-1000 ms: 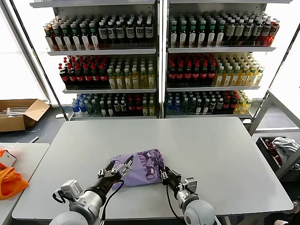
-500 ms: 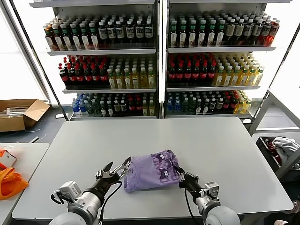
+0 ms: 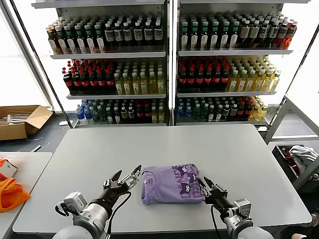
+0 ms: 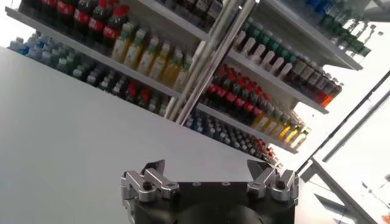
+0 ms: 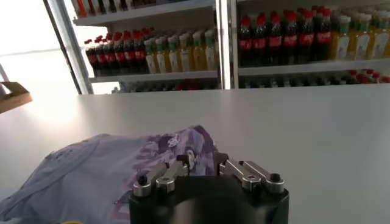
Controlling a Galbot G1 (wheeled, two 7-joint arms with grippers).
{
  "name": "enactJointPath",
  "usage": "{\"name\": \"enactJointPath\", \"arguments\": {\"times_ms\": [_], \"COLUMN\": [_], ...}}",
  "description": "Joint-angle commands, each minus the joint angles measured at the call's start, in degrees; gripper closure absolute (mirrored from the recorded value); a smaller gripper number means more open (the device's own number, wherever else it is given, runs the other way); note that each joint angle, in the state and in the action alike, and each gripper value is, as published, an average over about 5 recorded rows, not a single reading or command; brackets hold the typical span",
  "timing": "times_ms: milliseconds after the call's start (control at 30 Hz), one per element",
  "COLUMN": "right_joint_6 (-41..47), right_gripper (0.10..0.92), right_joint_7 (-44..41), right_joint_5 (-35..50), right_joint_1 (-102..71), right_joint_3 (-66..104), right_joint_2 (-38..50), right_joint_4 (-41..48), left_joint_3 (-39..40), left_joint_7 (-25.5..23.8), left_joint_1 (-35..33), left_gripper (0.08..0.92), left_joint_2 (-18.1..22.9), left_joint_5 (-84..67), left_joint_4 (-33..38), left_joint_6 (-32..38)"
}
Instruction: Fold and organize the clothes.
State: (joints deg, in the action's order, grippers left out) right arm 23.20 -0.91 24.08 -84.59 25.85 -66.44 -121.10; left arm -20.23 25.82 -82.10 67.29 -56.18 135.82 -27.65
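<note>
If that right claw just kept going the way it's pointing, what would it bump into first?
Most likely the folded lavender T-shirt. The right gripper, open, points up-left at the shirt's near right edge, right beside it. Depth is hard to judge, so it might skim over the top.

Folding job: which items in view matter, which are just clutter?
Job: T-shirt, folded on the table; left gripper and right gripper, both open beside it.

Clutter: orange fabric, cardboard box, bottle shelves, grey-white cloth bundle.
</note>
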Motion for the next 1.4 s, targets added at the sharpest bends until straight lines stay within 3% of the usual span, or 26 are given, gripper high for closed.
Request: {"name": "enactJointPath", "arguments": {"times_ms": [33,500,933,1067,1267,1400], "right_joint_6": [-2.08,-1.05,-1.95,-2.39,-3.28,-2.92], "right_gripper": [0.630,0.240,0.202,0.203,0.203,0.203], "right_joint_7": [0.62,3.71,-1.28,-0.60,0.54,1.06], "right_joint_5": [-3.78,-8.05,-7.99,-6.33,-3.36,-4.04], "right_joint_1": [-0.08,17.42,20.22,19.33,16.70,17.10], "right_joint_3": [2.69,-14.70,-15.17,-14.57,-12.84,-14.62], "right_joint_2": [-0.64,-10.63,-11.58,-11.20,-6.91,-4.99], "right_joint_4": [-4.13,15.13,27.58,24.12,3.94,-0.58], "left_joint_3": [-0.48,-1.44,-1.16,-2.04,-2.81,-1.62], "left_joint_7": [-0.30,-0.39,-0.49,-0.56,-0.84,-1.07], "left_joint_1": [-0.52,-2.96,-3.25,-3.93,-5.31,-5.22], "left_gripper": [0.177,0.177,0.177,0.177,0.177,0.177], "left_joint_2": [-0.05,0.17,2.09,1.92,1.75,2.58], "left_joint_5": [0.09,0.16,0.92,0.94,0.95,1.94], "left_joint_4": [0.26,1.31,0.96,1.39,2.89,2.93], "left_joint_6": [0.05,0.17,0.37,0.46,0.62,0.63]}}
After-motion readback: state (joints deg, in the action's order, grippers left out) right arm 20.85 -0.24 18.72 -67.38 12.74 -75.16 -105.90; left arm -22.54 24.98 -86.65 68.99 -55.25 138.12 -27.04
